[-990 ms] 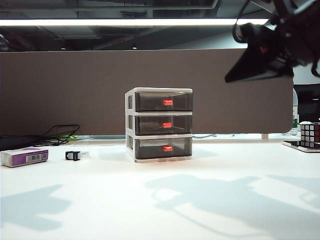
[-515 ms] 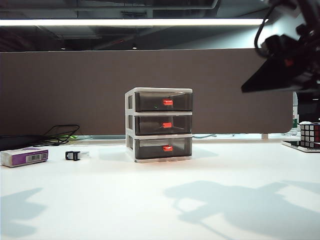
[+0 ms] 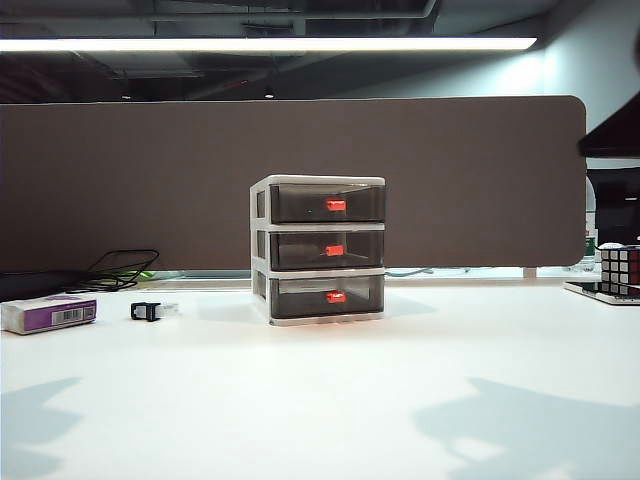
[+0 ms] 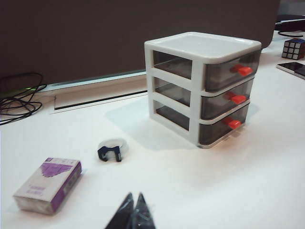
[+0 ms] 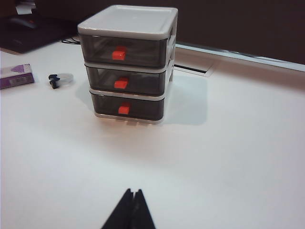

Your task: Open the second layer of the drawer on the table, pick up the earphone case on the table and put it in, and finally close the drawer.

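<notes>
The drawer (image 3: pixel 318 250) stands mid-desk (image 3: pixel 320 400) with the second layer (image 3: pixel 326 250) flush shut, a purple-and-white box (image 3: pixel 48 313) and small black-and-clear item (image 3: pixel 150 310) off to its left, a cube (image 3: pixel 620 268) far right, while the left gripper (image 4: pixel 134 212) and right gripper (image 5: pixel 131 210) hover apart, jaws pressed together, empty.

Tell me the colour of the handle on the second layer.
Orange-red, on the second layer of smoky grey; the right wrist view shows its handle best.

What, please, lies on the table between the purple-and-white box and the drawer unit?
In the exterior view, only a small black-and-clear item lies on the table between the purple-and-white box and the drawer unit.
</notes>
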